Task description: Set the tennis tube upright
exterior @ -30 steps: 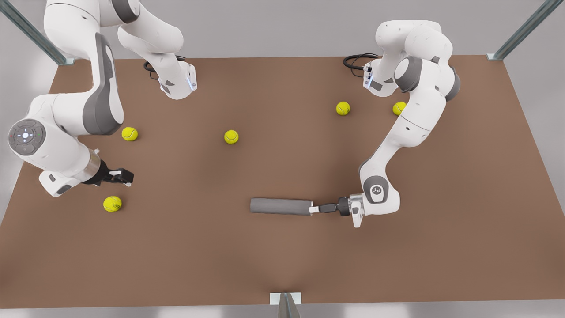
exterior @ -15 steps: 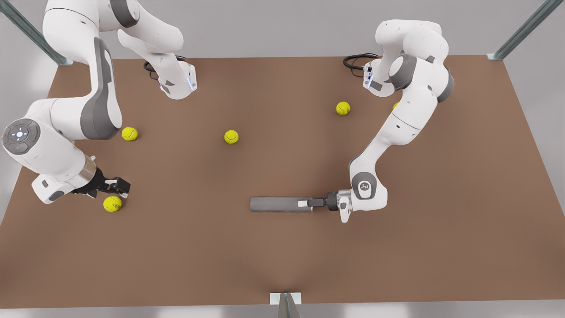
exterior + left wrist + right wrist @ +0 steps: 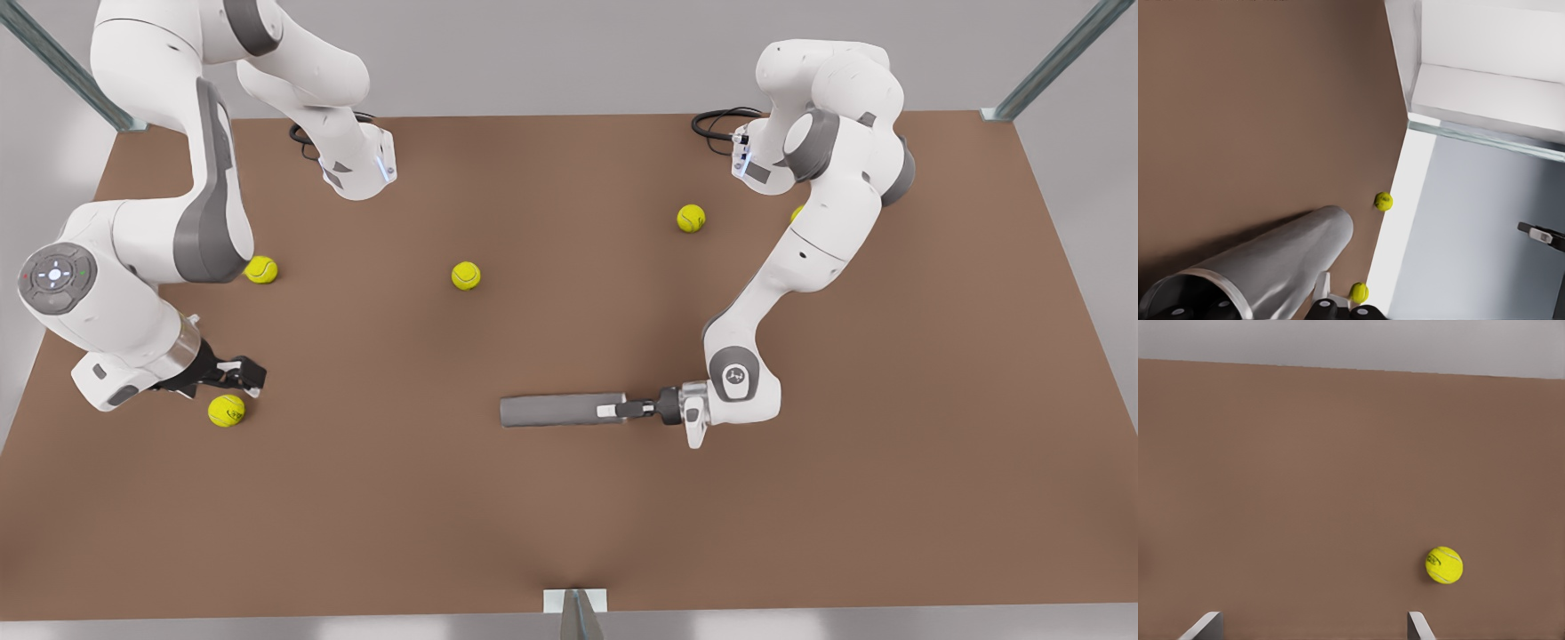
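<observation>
The left gripper clamps the rimmed end of the single tennis tube, which lies flat near the middle of the brown table. Its long axis runs across the front view, closed end toward that view's left. The right gripper, fingers spread and empty, hovers high over the table, well away from the five yellow-green tennis balls, which lie scattered well apart from the tube.
</observation>
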Action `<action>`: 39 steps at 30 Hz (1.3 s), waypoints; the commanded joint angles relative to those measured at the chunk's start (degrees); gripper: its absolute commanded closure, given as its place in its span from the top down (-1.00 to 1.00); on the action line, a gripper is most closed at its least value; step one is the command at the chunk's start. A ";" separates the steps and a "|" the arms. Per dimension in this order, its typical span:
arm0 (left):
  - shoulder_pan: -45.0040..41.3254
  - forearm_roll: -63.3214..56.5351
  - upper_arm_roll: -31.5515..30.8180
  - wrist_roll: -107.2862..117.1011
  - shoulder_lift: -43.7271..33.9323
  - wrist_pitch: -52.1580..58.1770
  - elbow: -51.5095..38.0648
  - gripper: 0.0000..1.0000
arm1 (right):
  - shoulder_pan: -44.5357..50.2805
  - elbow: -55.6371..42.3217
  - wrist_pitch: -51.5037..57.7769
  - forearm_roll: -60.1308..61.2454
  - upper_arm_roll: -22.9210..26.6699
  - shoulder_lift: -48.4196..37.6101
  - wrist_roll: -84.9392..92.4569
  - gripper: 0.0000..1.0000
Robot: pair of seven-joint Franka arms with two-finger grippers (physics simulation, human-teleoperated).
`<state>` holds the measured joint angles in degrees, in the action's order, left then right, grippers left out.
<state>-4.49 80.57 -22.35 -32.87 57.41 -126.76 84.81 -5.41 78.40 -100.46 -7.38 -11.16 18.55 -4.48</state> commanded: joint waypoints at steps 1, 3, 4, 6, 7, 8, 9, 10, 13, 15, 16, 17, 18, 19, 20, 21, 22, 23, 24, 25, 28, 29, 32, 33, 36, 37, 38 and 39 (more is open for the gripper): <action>0.00 -0.06 -0.06 0.00 -0.02 0.02 0.00 -0.34 | -0.04 0.00 0.00 -0.01 0.00 0.00 0.00 1.00; 0.00 -0.15 0.03 0.00 -0.02 0.02 0.00 -0.40 | -0.13 0.00 0.09 -0.01 0.00 0.00 0.08 1.00; 0.00 -0.15 0.03 0.00 -0.02 0.11 0.00 -0.42 | -0.39 0.00 0.09 -0.01 0.00 0.00 0.17 1.00; 0.00 -0.15 0.03 0.00 -0.02 0.11 0.00 -0.46 | -0.13 0.00 0.09 -0.01 0.00 0.00 0.00 1.00; 0.09 -0.15 0.03 0.00 -0.11 0.20 0.00 -0.46 | -0.21 0.00 0.09 -0.01 0.00 0.00 0.08 1.00; 0.18 -0.15 0.03 0.35 -0.19 0.38 0.09 -0.47 | -0.21 0.00 0.09 -0.01 0.00 0.00 0.08 1.00; 0.18 -0.32 0.03 0.79 -0.37 0.46 0.09 -0.48 | -0.21 0.00 0.09 -0.01 0.00 0.00 0.00 1.00; 0.27 -0.32 0.11 0.79 -0.72 0.82 0.09 -0.49 | -0.48 -0.09 0.09 -0.01 0.00 0.00 -0.18 1.00; 0.36 -0.41 0.11 0.88 -0.81 1.34 0.17 -0.51 | -0.48 -0.09 0.09 -0.01 0.00 0.00 -0.36 1.00; 0.36 -0.41 0.11 0.88 -1.16 1.52 0.18 -0.57 | -0.39 -0.09 -0.44 -0.27 0.00 0.00 -0.44 1.00; 0.36 -0.41 0.11 0.88 -1.16 1.61 0.18 -0.57 | -0.13 -0.09 -0.62 -1.24 0.00 0.17 -0.44 1.00; 0.36 -0.41 0.11 0.79 -1.25 1.61 0.18 -0.57 | 0.40 0.44 -0.35 -1.15 -0.26 0.09 -0.36 1.00; 0.36 -0.50 0.11 0.79 -1.34 1.61 0.18 -0.57 | 2.33 0.35 -0.61 -1.50 -0.26 0.61 -0.35 1.00; 0.36 -0.50 0.11 0.79 -1.42 1.61 0.18 -0.57 | 2.33 0.26 -0.62 -1.59 -0.26 1.05 -0.36 1.00; 0.36 -0.50 0.11 0.88 -1.51 1.61 0.18 -0.57 | 2.33 0.35 -0.53 -1.68 -0.26 1.23 -0.44 1.00; 0.36 -0.50 0.11 0.79 -1.60 1.61 0.18 -0.57 | 2.07 0.26 -0.53 -1.59 -0.26 1.23 -0.27 1.00; 0.36 -0.50 0.11 0.88 -1.78 1.61 0.18 -0.57 | 2.33 0.35 -0.53 -1.59 -0.26 1.23 -0.18 1.00; 0.36 -0.50 0.11 0.88 -1.86 1.61 0.18 -0.57 | 2.77 0.44 -0.53 -1.59 -0.26 1.23 -0.18 1.00; 0.36 -0.50 0.29 0.88 -2.13 1.61 0.18 -0.57 | 2.60 0.17 -0.53 -1.68 -0.26 1.40 -0.18 1.00; 0.36 -0.59 0.46 0.88 -2.83 1.61 0.88 -0.57 | 2.60 0.17 -0.53 -1.59 -0.26 1.40 -0.18 1.00; 0.36 -1.73 1.52 1.32 -4.76 1.61 2.20 -0.57 | 2.86 0.53 0.00 -1.77 -0.26 1.40 -0.09 1.00; 0.36 -2.35 1.78 1.85 -5.56 1.61 2.55 -0.57 | 3.04 0.53 0.09 -1.77 -0.26 1.40 -0.09 1.00; 0.36 -2.52 3.19 2.02 -8.54 1.61 5.09 -0.57 | 2.86 0.53 0.18 -1.77 -0.26 1.40 0.00 1.00; 0.36 -2.52 3.89 2.72 -9.86 1.69 5.97 -0.57 | 2.86 0.53 0.18 -1.85 -0.26 1.40 0.00 1.00; 1.23 -7.36 4.07 7.64 -12.94 3.36 6.94 -0.57 | 2.95 0.53 0.18 -1.77 -0.26 1.40 -0.09 1.00; 1.67 -8.41 4.24 8.53 -13.38 3.45 6.94 -0.57 | 2.86 0.53 0.26 -1.77 -0.18 1.32 0.00 1.00; 1.67 -8.76 4.25 9.49 -13.90 3.63 6.94 -0.57 | 2.86 0.44 1.76 -1.77 -0.18 1.32 -0.09 1.00; 1.85 -10.43 4.33 11.16 -14.52 3.63 6.94 -0.57 | 3.12 0.44 1.85 -1.77 -0.18 1.32 -0.09 1.00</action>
<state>-2.55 72.55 -18.02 -20.38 42.46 -123.14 91.76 -2.30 78.61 -98.61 -9.14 -11.34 19.86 -4.57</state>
